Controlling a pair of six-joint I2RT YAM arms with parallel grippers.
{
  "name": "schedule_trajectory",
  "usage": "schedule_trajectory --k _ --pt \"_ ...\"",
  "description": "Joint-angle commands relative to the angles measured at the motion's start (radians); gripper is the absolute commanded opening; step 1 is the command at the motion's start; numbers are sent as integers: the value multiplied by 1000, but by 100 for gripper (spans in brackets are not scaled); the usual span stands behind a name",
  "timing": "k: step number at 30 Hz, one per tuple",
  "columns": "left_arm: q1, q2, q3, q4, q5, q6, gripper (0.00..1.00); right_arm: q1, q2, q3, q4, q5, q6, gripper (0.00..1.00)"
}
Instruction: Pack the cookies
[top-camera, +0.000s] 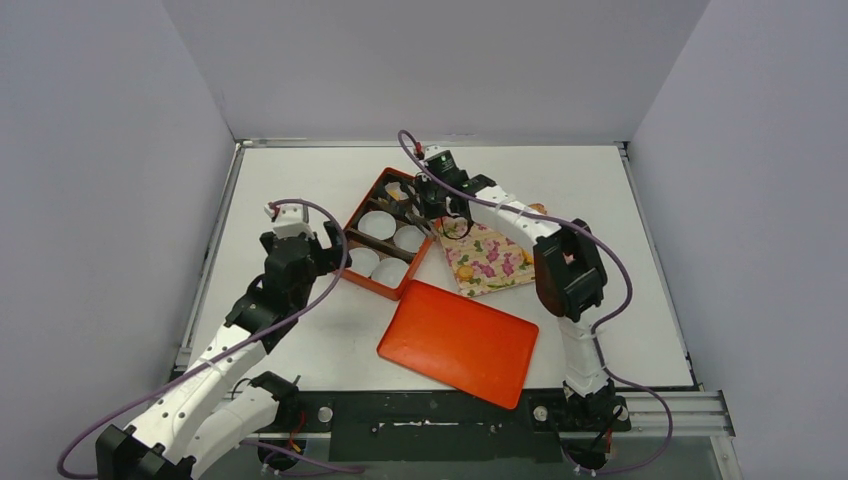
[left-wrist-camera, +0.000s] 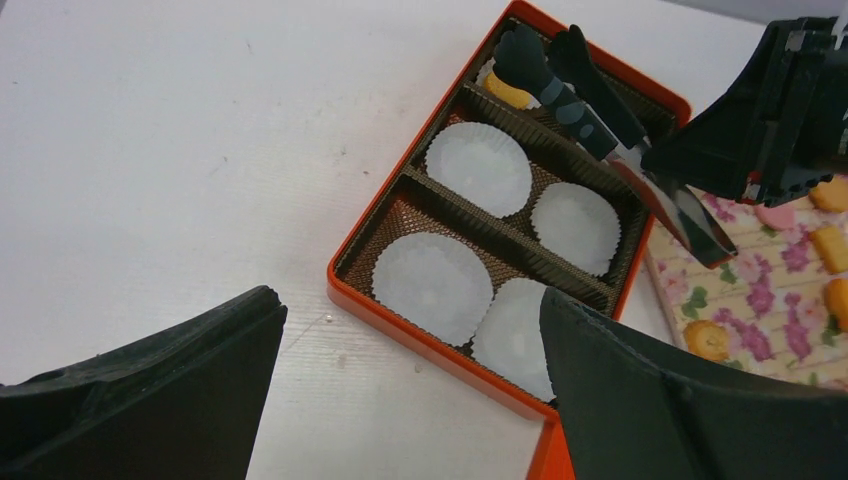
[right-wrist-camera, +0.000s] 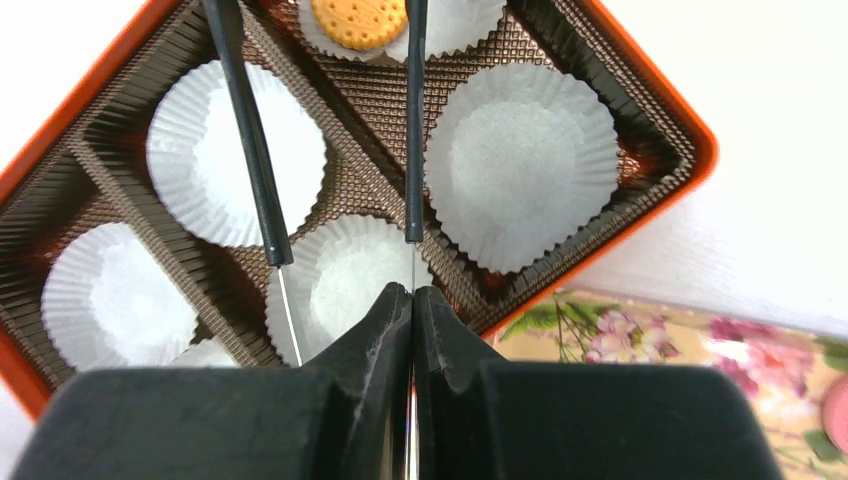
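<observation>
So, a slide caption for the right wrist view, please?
Right gripper shut on tongs above the orange box; one cookie in a cup.

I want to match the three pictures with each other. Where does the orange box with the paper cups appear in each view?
Top external: the orange box lies just left of centre.
Left wrist: the box runs diagonally from centre to the upper right.
Right wrist: the box fills most of the picture.
Shared landmark: the flowered tray, right of the box in every view.
</observation>
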Motion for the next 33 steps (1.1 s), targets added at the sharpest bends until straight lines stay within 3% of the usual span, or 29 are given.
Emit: schedule_trajectory --k 1,7,13,19,26,33 --pt "0 16 114 -26 52 -175 97 18 -179 -37 56 51 -20 0" --pt "4 55 164 -24 149 -369 97 38 -306 -129 78 83 -11 0" --pt "8 101 166 87 254 -527 95 84 -455 -248 113 113 29 0" --pt "8 158 155 258 322 -632 93 152 -558 -347 143 187 74 0" --pt "10 252 155 345 335 -718 90 221 -619 -401 162 225 105 0" --pt "11 314 135 421 335 -797 76 271 -662 -430 158 266 111 0"
